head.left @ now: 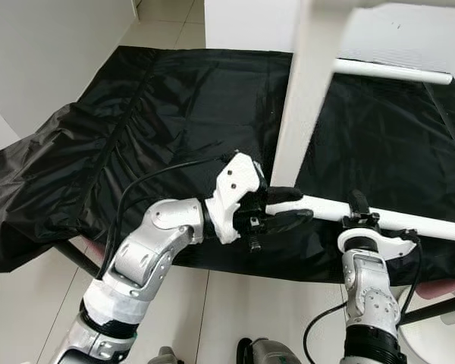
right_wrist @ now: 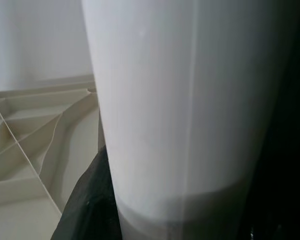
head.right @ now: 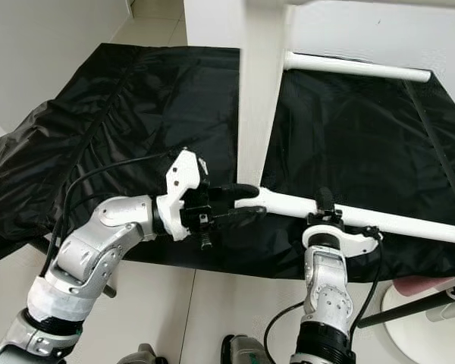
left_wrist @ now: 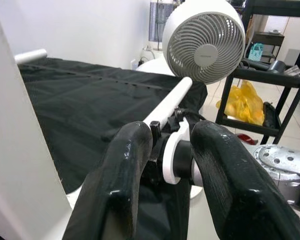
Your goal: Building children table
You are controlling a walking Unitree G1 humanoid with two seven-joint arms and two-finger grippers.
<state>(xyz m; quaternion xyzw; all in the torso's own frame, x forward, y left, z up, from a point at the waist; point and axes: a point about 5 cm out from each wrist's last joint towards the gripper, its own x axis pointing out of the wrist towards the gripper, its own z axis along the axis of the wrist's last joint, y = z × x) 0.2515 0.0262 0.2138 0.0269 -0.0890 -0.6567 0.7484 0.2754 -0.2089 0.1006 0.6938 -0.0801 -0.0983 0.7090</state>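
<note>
Right gripper (head.left: pixel 284 208) (head.left: pixel 358 206) on rail (head.left: pixel 409 221), fingertips hidden

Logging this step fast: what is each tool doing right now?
Left tool: open and empty above the near end of the white rod.
Right tool: at the same rod; grip cannot be told.

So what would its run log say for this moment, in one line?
left gripper: open above white tube | right gripper: holding same tube | tube end at upright white leg | surface: black sheet
</note>
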